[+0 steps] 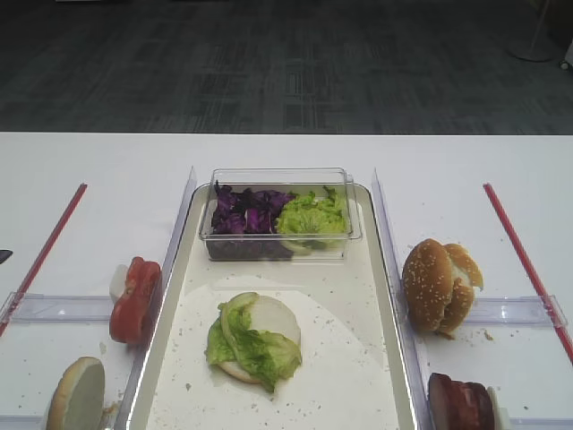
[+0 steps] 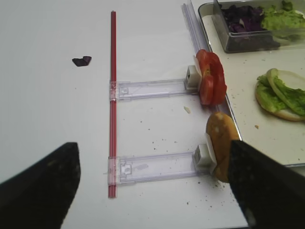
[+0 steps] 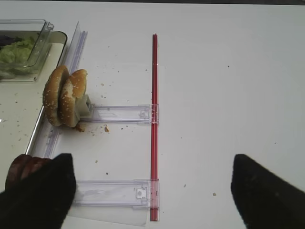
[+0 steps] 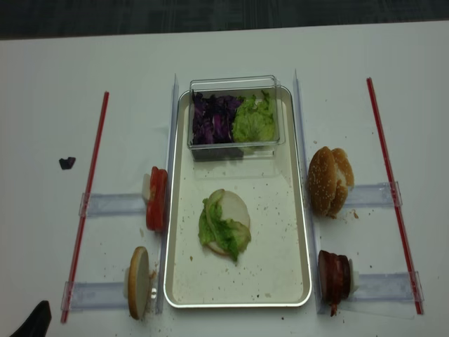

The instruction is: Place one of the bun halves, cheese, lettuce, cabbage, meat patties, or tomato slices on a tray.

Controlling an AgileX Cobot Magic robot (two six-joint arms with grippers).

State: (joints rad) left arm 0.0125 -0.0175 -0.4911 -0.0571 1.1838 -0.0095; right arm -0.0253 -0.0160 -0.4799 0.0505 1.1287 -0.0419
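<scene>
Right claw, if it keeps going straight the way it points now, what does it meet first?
Probably only the bare white table: the open right claw points along the thin red rod. The sesame bun halves stand well off to its left. Depth is unclear.

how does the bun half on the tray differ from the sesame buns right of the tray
The pale cream bun half lies flat on the silver-rimmed tray under a green lettuce leaf; the golden-brown sesame bun halves stand on edge outside it, bare. Both are round bread.
</scene>
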